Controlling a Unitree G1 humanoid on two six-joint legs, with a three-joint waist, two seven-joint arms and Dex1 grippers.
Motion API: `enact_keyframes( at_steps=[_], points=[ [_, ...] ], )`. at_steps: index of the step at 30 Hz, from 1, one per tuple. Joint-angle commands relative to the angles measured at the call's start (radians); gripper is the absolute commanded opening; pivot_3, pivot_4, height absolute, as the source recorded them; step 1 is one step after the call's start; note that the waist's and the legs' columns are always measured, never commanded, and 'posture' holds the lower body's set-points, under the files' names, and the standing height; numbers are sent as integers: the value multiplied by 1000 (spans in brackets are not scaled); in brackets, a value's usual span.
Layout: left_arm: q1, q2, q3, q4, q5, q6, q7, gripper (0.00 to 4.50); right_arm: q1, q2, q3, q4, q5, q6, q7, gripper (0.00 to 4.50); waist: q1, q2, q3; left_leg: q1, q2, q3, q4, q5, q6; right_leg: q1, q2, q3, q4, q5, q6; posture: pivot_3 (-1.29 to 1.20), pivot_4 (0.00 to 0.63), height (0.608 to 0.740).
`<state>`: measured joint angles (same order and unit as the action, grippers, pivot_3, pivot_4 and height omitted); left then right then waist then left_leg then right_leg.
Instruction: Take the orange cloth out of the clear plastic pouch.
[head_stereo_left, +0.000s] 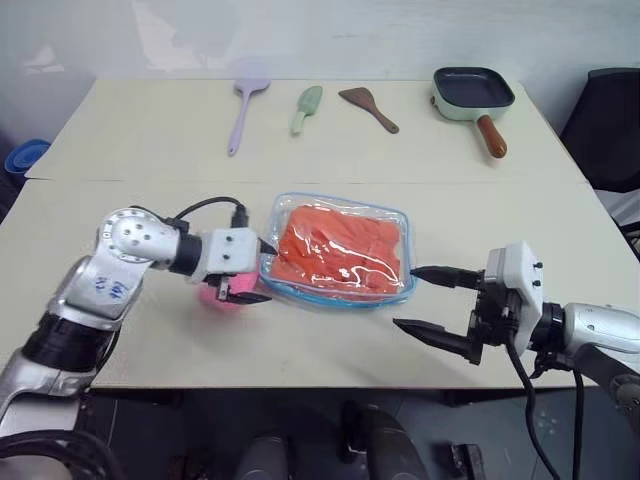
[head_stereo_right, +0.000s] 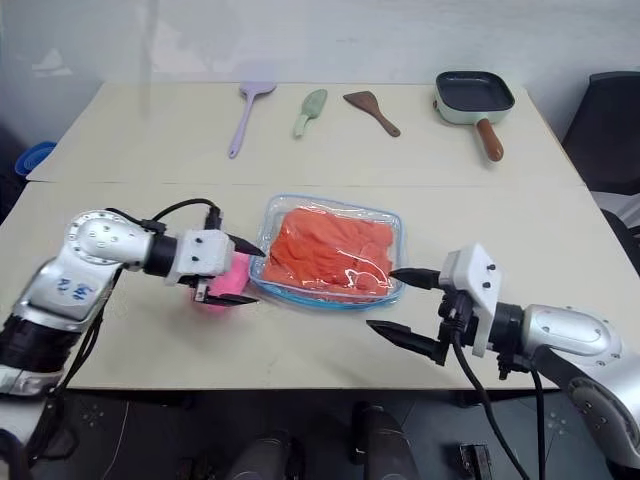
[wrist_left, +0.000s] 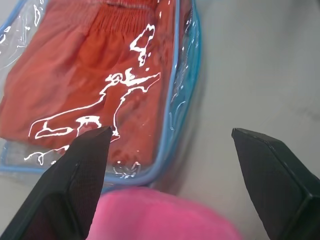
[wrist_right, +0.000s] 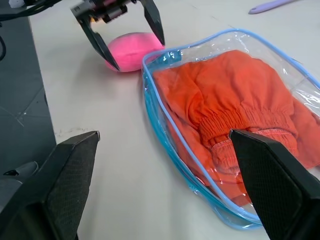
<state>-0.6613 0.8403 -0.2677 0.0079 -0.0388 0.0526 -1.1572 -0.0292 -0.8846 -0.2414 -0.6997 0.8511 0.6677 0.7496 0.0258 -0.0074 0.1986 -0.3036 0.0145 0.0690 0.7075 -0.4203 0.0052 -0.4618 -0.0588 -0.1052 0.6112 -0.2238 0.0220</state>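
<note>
Left eye view: orange cloth (head_stereo_left: 338, 246) sealed in clear plastic pouch (head_stereo_left: 285, 213) at table centre. Left gripper (head_stereo_left: 254, 270) & right gripper (head_stereo_left: 425, 300) flank it, both spread wide, empty. I judge film slippery, cloth soft; grab the gathered hem.

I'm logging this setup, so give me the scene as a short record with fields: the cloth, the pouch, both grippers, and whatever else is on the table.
cloth: orange cloth inside the pouch
pouch: clear plastic pouch flat on the table, blue trim
left gripper: left gripper open, around the pink plush at the pouch's end
right gripper: right gripper open, holding nothing, at the pouch's other end
far side: purple spatula, green scoop, brown turner, green pan
</note>
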Motion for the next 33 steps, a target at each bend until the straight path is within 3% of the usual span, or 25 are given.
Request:
enact_keyframes(
  at_steps=[1, 4, 7, 12, 16, 24, 27, 31, 33],
  points=[
    [-48, -51, -26, 95, 86, -135, 53, 4066, 4, 6, -23, -40, -3, -8, -21, 4322, 1, 0, 0, 0, 0, 0, 0, 0, 1, 0, 0, 0, 0, 0, 0, 0, 150, 740],
    [-75, -96, -21, 167, 101, -186, 72, 4066, 14, 12, -20, -44, -15, -12, -34, 4322, 1, 0, 0, -1, 0, -1, 0, -1, 3, 0, -1, -1, 1, 1, 1, 0, 150, 740],
    [-76, -116, -8, 189, 83, -206, 56, 3479, 25, 13, -23, -49, -23, -18, -42, 4344, 1, 0, 0, -1, 0, -1, 0, -1, 3, 0, -1, -1, 1, 1, 2, 0, 150, 740],
    [-62, -138, 12, 180, 21, -150, 5, 1890, 45, 19, -27, -53, -36, -25, -50, 4344, 1, 0, 0, -1, 0, -1, 0, -1, 3, 0, -1, -1, 1, 1, 2, 0, 150, 740],
    [-33, -141, 30, 97, -66, 71, -41, 702, 54, 9, -20, -59, -51, -27, -40, 4344, 0, 0, 0, -1, 0, -1, 0, -1, 4, 0, -1, -1, 1, 1, 2, 0, 150, 740],
    [-55, -309, 170, -80, -294, 646, 166, 702, 23, 10, 71, -75, -121, -30, -50, 4344, 1, -1, 0, -3, -1, -3, 2, -1, 4, 2, -1, -1, 0, 2, 4, 0, 150, 740],
    [-32, -333, 158, -135, -299, 684, 206, 640, -22, 23, 164, -51, -210, -54, -60, 3793, -2, -1, 0, -3, -1, -3, 2, -1, 4, 1, -1, -1, 0, 2, 4, 0, 150, 740],
    [-8, -337, 144, -161, -290, 686, 232, 640, -138, 48, 323, 43, -425, -122, -98, 2394, -8, -1, 0, -2, 0, -2, 2, 0, 3, 1, -1, 0, 1, 2, 4, 0, 150, 740],
    [1, -331, 130, -171, -282, 674, 233, 640, -197, 72, 387, 112, -520, -161, -116, 2394, -8, -1, 0, -1, -1, -1, 2, 0, 3, 1, -1, 1, 1, 2, 4, 0, 150, 740]
  ],
)
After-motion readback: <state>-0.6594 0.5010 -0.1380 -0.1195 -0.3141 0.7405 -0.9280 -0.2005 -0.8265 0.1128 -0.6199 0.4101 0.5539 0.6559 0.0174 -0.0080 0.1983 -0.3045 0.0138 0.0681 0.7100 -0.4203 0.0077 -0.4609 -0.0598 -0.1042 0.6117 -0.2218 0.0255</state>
